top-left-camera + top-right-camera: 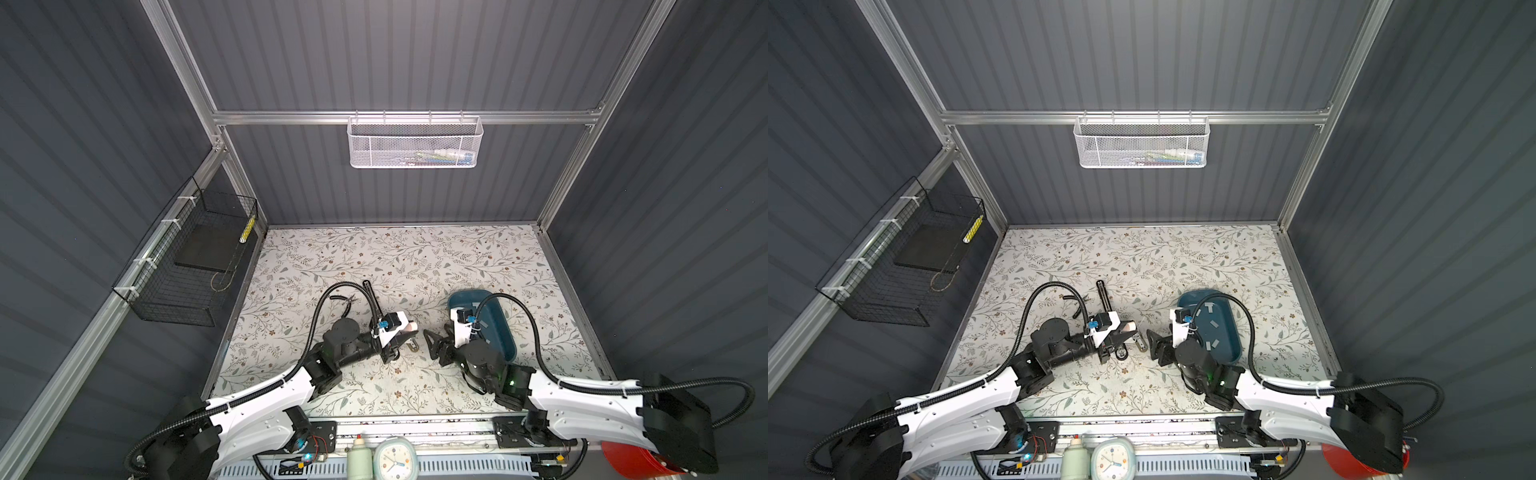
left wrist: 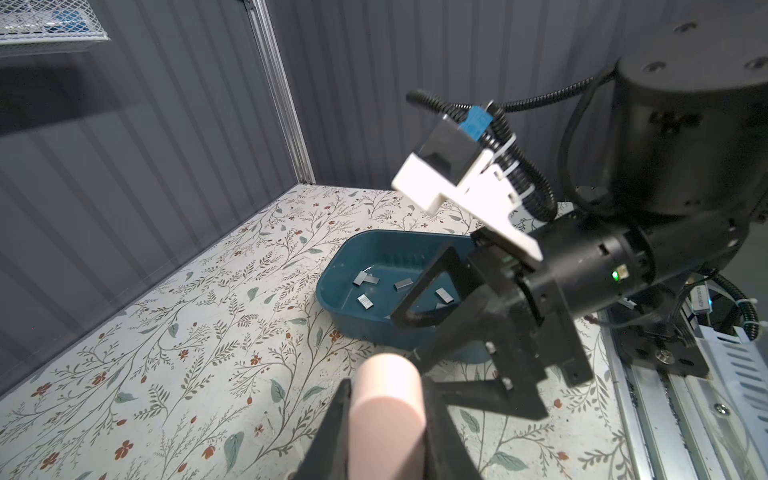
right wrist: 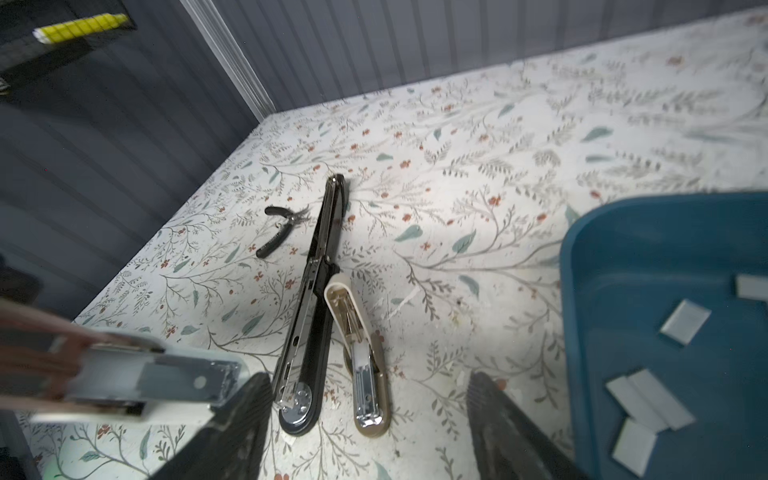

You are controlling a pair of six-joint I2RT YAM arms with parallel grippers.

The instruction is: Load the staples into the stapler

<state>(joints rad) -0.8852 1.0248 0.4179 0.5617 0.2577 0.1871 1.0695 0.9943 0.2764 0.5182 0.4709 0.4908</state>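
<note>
Dim, even light — blurry foregrounds

Floral table [image 1: 415, 257] carries blue tray [image 2: 353, 316], two staplers [image 3: 309, 299], pliers [image 3: 282, 228].

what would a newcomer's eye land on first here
Probably the left claw, shut on a pale stapler held over the middle of the floral table, facing the open, empty right claw. Next, the teal tray on the right, with loose grey staples lying in it. Then a long black stapler and a small beige stapler, both swung open, side by side mid-table, with pliers beyond them.
</note>
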